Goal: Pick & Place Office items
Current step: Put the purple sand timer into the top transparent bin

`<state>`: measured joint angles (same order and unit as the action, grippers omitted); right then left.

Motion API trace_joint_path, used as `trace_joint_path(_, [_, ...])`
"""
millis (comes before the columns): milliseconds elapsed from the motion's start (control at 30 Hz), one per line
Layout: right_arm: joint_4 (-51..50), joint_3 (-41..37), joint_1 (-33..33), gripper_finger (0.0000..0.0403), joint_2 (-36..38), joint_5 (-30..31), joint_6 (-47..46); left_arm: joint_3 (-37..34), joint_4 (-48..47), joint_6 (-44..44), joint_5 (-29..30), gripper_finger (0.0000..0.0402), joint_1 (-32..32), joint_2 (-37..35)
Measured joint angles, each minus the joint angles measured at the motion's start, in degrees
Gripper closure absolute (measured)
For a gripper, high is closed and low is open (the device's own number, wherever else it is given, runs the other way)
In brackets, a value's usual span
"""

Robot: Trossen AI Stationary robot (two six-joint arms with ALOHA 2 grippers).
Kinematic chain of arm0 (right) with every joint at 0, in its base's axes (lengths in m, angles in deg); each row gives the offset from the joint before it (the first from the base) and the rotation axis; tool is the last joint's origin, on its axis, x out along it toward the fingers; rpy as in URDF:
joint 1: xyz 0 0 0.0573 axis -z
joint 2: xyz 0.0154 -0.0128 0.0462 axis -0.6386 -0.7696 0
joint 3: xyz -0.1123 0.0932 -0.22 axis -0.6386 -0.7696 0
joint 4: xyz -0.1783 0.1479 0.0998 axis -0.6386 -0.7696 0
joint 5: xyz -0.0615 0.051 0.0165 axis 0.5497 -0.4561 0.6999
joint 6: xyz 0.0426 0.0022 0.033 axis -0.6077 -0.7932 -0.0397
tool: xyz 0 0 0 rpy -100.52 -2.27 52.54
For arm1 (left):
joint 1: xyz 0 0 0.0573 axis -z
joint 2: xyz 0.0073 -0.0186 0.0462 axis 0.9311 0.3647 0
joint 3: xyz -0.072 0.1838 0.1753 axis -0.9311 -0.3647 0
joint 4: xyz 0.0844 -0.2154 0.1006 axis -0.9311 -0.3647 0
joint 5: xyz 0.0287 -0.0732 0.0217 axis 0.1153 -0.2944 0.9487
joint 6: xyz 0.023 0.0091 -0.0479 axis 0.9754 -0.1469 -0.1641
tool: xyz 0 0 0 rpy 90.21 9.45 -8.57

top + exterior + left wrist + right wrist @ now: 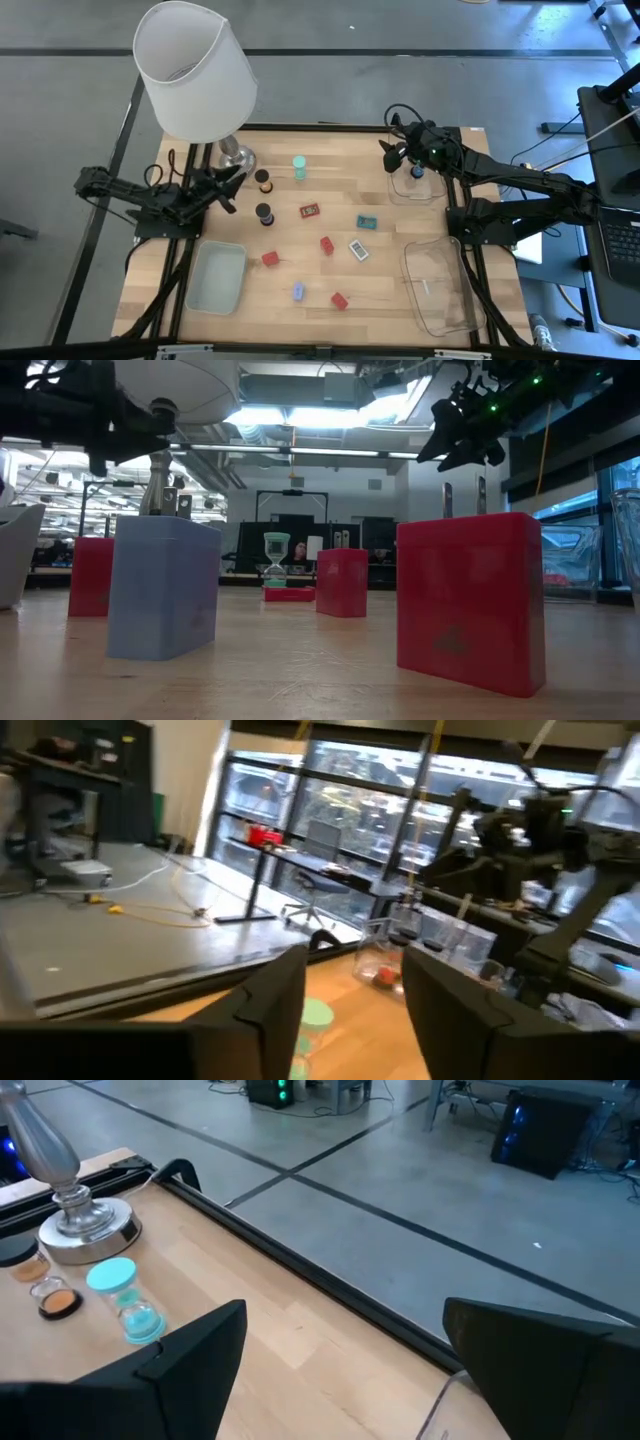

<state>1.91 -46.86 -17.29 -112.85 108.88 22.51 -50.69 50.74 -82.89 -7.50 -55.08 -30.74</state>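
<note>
The right gripper (398, 152) hung wide open and empty above the clear tray (410, 190), staying still, while the left gripper (228, 185), opening and empty, moved beside the lamp (195, 70).

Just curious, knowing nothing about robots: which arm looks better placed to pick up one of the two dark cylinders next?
Probably the left. Its opening left gripper is moving right beside the dark cylinders, while the right gripper hangs open over the clear tray across the table.

Open tabletop (400, 285) between scattered items and lamp (195, 70).
</note>
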Motion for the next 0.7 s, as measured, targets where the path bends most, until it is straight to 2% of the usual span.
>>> trace_joint_path(233, [0.0, 0.0, 0.0, 0.0061, 0.0, 0.0, -1.4, 0.0, 0.4, -3.7, -17.5, 0.0172, -3.9, 3.3])
trace_joint_path(467, [0.2, 0.0, 0.0, 0.0061, 0.0, 0.0, -3.3, 0.1, 8.0, -2.8, -22.1, 0.0163, -5.4, 14.5])
trace_joint_path(700, [0.2, 0.0, 0.0, 0.0061, -0.3, 0.0, -4.6, 4.3, 8.5, -1.9, -29.4, 0.0162, -5.4, 26.9])
